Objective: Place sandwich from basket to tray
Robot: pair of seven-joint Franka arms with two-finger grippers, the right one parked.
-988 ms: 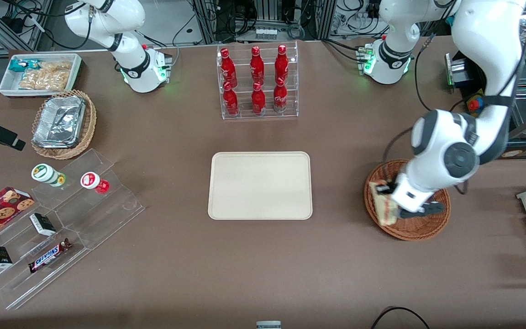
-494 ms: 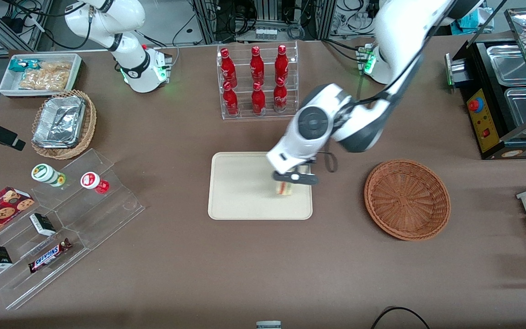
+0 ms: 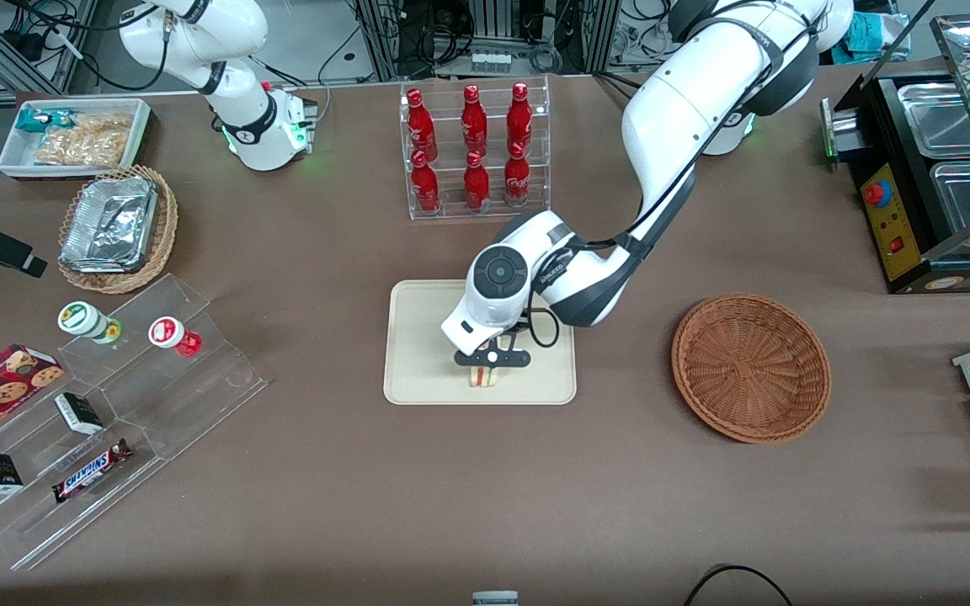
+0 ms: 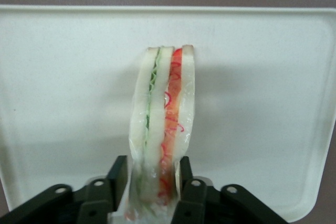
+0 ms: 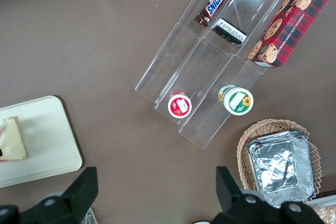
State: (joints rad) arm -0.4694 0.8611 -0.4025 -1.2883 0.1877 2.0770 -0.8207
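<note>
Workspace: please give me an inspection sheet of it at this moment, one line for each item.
Surface: brown table.
Job's things: sandwich standing on edge on the tray; basket has nothing in it.
Clutter: bottle rack, foil trays, snack bin, clear stand with cups, Snickers and cookie box.
Grippers: gripper open around the sandwich, above the tray's near edge.
Cables: black cable at the table's near edge.
Surroundings: black machine with metal pans.

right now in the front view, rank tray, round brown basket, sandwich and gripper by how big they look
1. tray, largest.
2. basket, a bit smaller in area.
3. gripper, over the tray's near edge, open around the sandwich.
4. sandwich, mostly hidden under the gripper, so its rank against the gripper is unsure.
</note>
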